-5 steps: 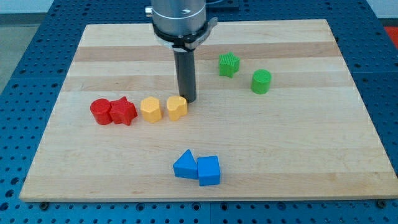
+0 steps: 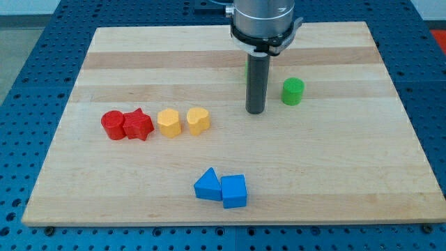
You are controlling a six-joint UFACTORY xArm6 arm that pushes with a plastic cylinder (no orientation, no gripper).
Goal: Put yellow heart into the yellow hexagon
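Our tip [image 2: 256,111] (just a bare rod, no claw) sits well right of the yellow heart [image 2: 198,120], which is just beside the yellow hexagon [image 2: 168,122], not touching. Next we'd approach from the heart's right and nudge leftward.

arm: silver-grey round housing, black collar | rod: straight, dark grey (matte) | my tip [image 2: 256,111]: blunt

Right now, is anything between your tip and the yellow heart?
No. In the camera view, only bare board lies between my tip and the yellow heart, which sits to the view's left.
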